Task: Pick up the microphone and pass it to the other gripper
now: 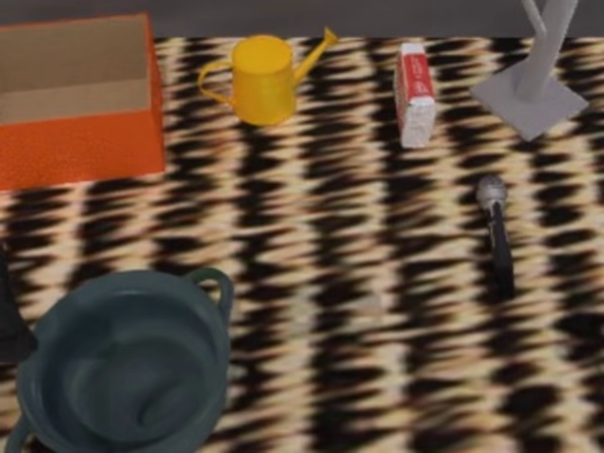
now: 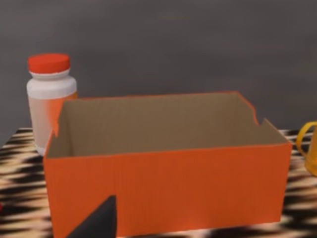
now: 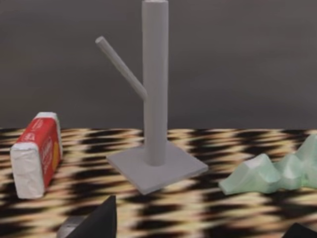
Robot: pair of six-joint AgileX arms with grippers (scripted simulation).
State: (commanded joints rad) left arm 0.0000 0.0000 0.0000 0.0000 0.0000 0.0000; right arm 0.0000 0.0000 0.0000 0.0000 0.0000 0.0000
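The microphone (image 1: pixel 494 226) lies flat on the right half of the table, with its grey mesh head (image 1: pixel 491 192) toward the far side and its black handle pointing at the near edge. Nothing holds it. My right gripper (image 3: pixel 200 233) is open and low over the table, outside the top view. A grey bit that may be the microphone head (image 3: pixel 72 228) shows behind one of its fingertips (image 3: pixel 101 220). My left gripper (image 2: pixel 198 234) is open in front of the orange box. Only one of its fingertips (image 2: pixel 101 220) shows.
An orange box (image 1: pixel 80 142) stands at the far left with a white red-lidded bottle (image 2: pixel 49 96) behind it. A yellow watering can (image 1: pixel 260 80), a red-white carton (image 1: pixel 415 94) and a grey stand (image 1: pixel 530 94) line the far side. A teal pot (image 1: pixel 127 363) sits near left. A pale green lump (image 3: pixel 270 173) lies right of the stand.
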